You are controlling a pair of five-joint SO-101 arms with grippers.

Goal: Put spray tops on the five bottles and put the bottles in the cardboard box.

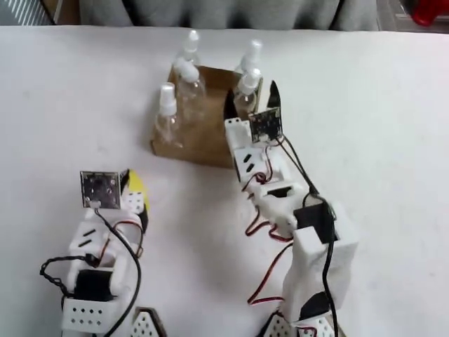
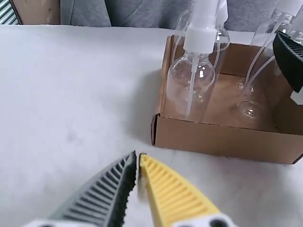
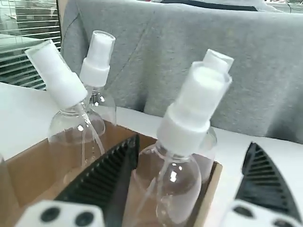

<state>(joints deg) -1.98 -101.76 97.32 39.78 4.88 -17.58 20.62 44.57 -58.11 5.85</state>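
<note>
The task looks nearly finished: four capped bottles (image 1: 169, 118) stand in the cardboard box (image 1: 184, 150) toward the table's (image 1: 393, 98) far edge. The right gripper (image 1: 250, 102) is spread wide around the fifth bottle (image 3: 173, 182) at the box's right side, seemingly without touching it. The left gripper (image 2: 138, 161) rests closed and empty by the near left corner. Next, the right arm must draw back without tipping that bottle

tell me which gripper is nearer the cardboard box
Right. The right gripper sits open at a corner of the cardboard box, either side of a bottle standing in it. The left gripper is shut over the table, short of the box.
</note>
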